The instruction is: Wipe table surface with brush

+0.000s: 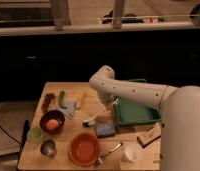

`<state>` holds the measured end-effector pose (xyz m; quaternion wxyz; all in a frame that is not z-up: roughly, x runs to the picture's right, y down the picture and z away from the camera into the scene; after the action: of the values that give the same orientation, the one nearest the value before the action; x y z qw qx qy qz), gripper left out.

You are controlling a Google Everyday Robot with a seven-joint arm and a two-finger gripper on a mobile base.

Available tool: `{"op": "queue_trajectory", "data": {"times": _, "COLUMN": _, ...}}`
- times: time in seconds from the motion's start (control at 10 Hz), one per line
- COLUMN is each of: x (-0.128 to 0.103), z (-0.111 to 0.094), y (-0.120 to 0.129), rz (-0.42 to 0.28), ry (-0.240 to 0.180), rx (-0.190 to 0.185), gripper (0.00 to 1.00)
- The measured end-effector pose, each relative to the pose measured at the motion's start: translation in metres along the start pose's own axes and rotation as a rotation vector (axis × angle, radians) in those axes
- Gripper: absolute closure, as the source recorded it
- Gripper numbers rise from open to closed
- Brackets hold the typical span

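End effector (106, 109) clamped shut on the brush (91, 120), whose head points down-left at the table surface (73, 125).

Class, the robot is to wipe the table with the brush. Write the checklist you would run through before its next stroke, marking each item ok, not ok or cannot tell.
1. Gripper low over the middle of the table, fingers shut on the brush handle: ok.
2. Brush head down at the table surface, bristles actually touching: cannot tell.
3. Bare wood between the brush and the dark bowl for a stroke: ok.
4. Blue-grey sponge lies right beside the brush: not ok, it may get pushed.
5. Orange bowl sits close to the brush on the camera's side: not ok for a stroke that way.
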<state>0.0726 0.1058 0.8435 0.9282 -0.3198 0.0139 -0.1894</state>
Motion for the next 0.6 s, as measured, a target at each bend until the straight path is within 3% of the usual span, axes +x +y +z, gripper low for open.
{"op": "queue_trajectory", "data": {"times": 0.3, "x": 0.017, "z": -0.012, "y": -0.014, "rz": 0.045, "ry": 0.039, "rx": 0.034, "gripper": 1.00}}
{"op": "queue_trajectory", "data": {"times": 0.6, "x": 0.023, "z": -0.019, "y": -0.032, "rz": 0.055, "ry": 0.049, "rx": 0.068, "gripper": 1.00}}
